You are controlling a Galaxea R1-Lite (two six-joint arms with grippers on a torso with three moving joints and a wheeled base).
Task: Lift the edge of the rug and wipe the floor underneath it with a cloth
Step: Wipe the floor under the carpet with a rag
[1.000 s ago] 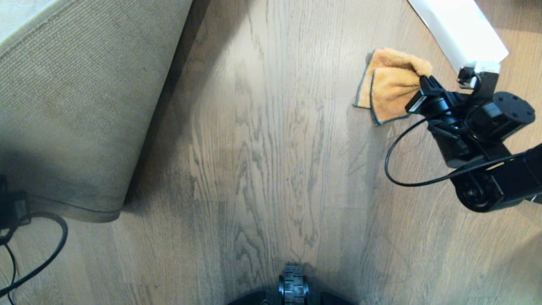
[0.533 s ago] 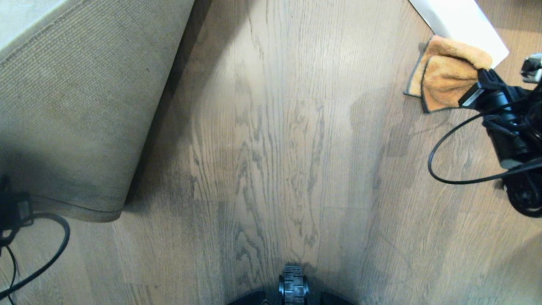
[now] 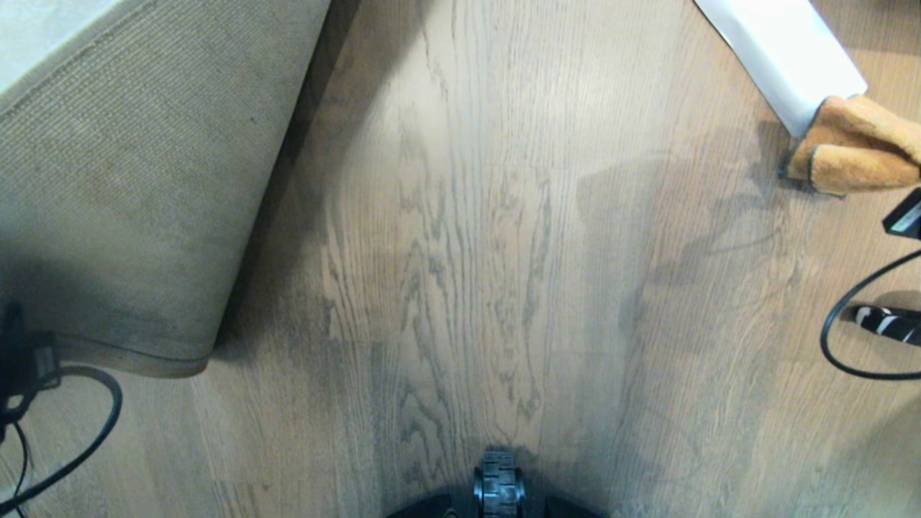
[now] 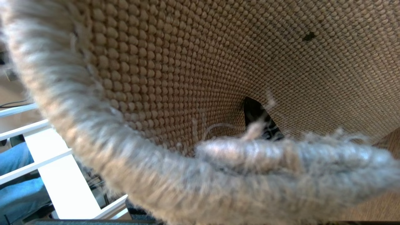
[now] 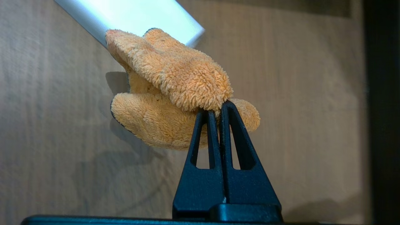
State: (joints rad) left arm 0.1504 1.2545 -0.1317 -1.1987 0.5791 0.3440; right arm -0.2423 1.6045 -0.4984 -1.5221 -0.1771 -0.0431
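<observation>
The rug [image 3: 129, 180] is folded up at the left of the head view, its beige woven backing facing me above the bare wood-grain floor [image 3: 460, 252]. My left gripper [image 4: 259, 134] is shut on the rug's fuzzy edge. The rug [image 4: 187, 68] fills the left wrist view, and only one black finger [image 4: 254, 111] shows against the backing. The orange fluffy cloth [image 3: 856, 147] is at the right edge of the head view, next to the end of the white roll. My right gripper [image 5: 215, 109] is shut on the bunched cloth [image 5: 175, 81] and holds it well above the floor.
A white rolled sheet [image 3: 781, 54] lies at the back right, partly hidden by the cloth. Black cables loop at the right edge [image 3: 835, 338] and the left edge [image 3: 93, 424]. My base wheel [image 3: 498, 489] is at the front centre. White rails [image 4: 59, 175] and a person's jeans-clad leg [image 4: 12, 184] lie beyond the rug.
My right arm has swung to the right with the cloth, almost leaving the head view. The cloth went from the open floor to the white roll's end. The rug and left arm stayed still.
</observation>
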